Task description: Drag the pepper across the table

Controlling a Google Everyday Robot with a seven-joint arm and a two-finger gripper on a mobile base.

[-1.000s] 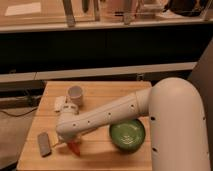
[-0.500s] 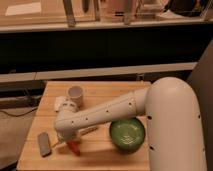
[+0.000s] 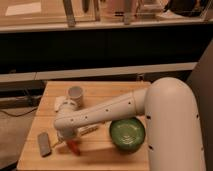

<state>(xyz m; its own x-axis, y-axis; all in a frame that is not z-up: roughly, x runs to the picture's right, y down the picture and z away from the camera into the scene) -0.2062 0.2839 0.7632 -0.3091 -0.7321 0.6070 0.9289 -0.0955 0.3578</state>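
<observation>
A: What takes up most of the view?

B: The robot's bulky white arm (image 3: 150, 107), reaching from the right side down toward the left front of the small square light-wood tabletop (image 3: 95, 152) with its plank-slat surface.

A: And on the tabletop itself?

B: Largest is a round green bowl (image 3: 127, 134), sitting near the front edge just beside the arm's thick section. Behind the arm, toward the back left, stands a small white cup (image 3: 75, 94), with a small pale object (image 3: 62, 104) beside it that I cannot identify. A flat grey rectangular block (image 3: 44, 143) lies near the front left corner.

A: Where is the gripper?

B: The gripper (image 3: 68, 141) is at the arm's low end, down at the tabletop between the grey block and the green bowl. I cannot tell how it is set.

A: And the pepper?

B: The small glossy red-orange tapered pepper (image 3: 73, 146) lies on the tabletop directly at the gripper's tip, right of the grey block and well left of the bowl.
</observation>
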